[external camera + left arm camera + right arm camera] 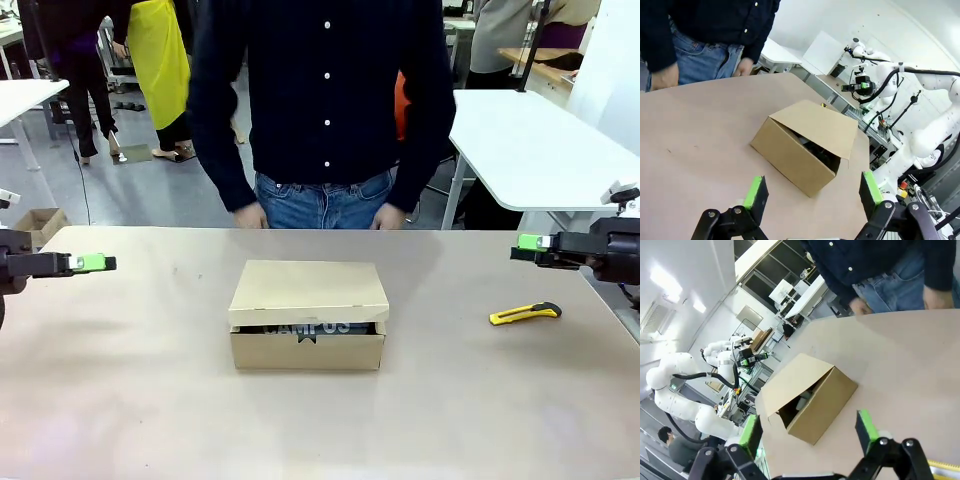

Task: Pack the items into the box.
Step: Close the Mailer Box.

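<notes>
While the box is sitting mid-frame with its lid nearly down, we are seeing the pouch through the gap. Both grippers, left and right, are hovering at the frame edges, fingers spread, gripping nothing.

a wide, matte beige table is stretching across the front view, its far edge running just in front of a person standing behind it. a shallow rectangular brown cardboard box is sitting directly on the table near its middle, its hinged flap lid lying nearly down but leaving a narrow gap along the near side. a yellow utility knife with black trim is lying flat on the table well apart from the box, toward the robot's right edge, slightly angled. in the left wrist view the same box is resting on the tabletop, seen cornerwise.
</notes>
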Tool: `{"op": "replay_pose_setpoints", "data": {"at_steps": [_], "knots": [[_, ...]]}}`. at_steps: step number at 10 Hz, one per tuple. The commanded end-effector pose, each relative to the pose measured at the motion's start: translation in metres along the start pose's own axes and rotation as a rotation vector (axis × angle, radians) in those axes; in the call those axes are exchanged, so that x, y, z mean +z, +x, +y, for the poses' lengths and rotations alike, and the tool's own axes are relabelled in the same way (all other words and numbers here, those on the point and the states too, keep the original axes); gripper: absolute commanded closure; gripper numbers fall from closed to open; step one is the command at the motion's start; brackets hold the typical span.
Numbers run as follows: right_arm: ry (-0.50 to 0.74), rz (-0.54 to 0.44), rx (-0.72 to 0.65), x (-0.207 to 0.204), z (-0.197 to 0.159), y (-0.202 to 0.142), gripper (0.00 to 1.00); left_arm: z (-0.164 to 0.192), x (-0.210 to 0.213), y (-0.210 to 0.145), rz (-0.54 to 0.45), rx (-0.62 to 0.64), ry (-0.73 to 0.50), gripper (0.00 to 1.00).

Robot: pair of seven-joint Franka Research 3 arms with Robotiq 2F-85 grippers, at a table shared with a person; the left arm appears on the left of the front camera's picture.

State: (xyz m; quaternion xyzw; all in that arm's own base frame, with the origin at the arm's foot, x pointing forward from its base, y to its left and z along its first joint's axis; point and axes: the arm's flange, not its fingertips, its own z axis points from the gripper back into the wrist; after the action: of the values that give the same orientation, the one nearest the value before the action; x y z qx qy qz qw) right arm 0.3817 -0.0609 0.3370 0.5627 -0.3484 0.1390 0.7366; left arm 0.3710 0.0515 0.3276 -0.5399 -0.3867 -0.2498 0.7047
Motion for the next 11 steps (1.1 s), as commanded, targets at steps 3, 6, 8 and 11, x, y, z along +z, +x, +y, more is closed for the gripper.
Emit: {"op": "replay_pose_setpoints", "data": {"at_steps": [3,6,8,11], "knots": [[0.005,0.006,0.01,-0.0004,0.0033,0.0021,0.0,-0.001,0.0013,0.0008,-0.004,-0.02,0.007,0.04],[0.005,0.006,0.01,-0.0004,0.0033,0.0021,0.0,-0.001,0.0013,0.0008,-0.004,-0.02,0.007,0.04],[0.005,0.006,0.01,-0.0004,0.0033,0.0021,0.0,-0.001,0.0013,0.0008,-0.004,-0.02,0.007,0.04],[0.005,0.006,0.01,-0.0004,0.0033,0.0021,0.0,-0.001,0.0013,0.0008,-0.004,-0.02,0.007,0.04]]}}
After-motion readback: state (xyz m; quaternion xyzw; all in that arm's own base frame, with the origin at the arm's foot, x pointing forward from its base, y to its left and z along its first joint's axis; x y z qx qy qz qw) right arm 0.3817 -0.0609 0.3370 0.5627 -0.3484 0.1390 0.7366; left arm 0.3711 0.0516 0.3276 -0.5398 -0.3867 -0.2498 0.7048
